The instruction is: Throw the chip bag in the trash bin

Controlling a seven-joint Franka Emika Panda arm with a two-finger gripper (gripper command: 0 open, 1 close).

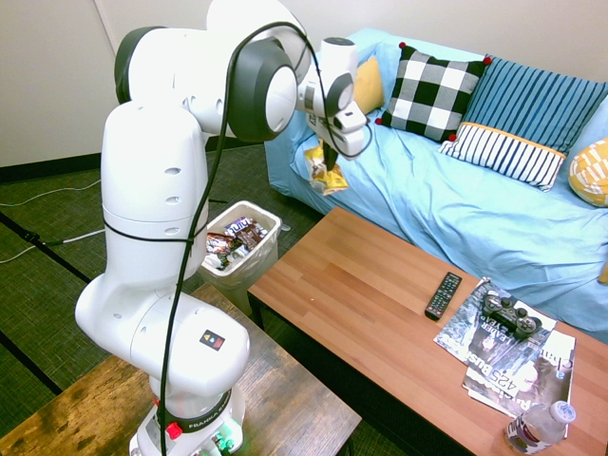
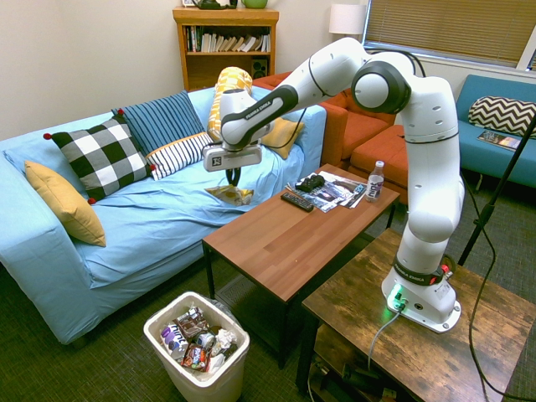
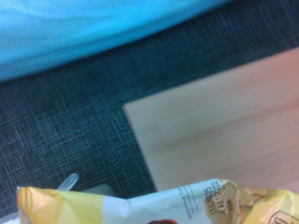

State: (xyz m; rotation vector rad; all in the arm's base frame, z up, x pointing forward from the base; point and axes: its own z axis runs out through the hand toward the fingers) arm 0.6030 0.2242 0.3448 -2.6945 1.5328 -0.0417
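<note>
chip bag [image 3: 154,205] hangs pinched in closed fingers [image 2: 232,177] above coffee table [image 2: 285,239] corner.

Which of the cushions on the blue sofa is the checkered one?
The black-and-white checkered cushion with red pom-poms at its corners. It leans against the sofa back between the plain mustard cushion and the dark blue striped cushion.

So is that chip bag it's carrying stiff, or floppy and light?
Probably floppy: the chip bag hangs crumpled below the gripper, which is shut on its top. Likely light, since a narrow pinch holds it. Its foil looks slick, so it might slip before reaching the trash bin.
</note>
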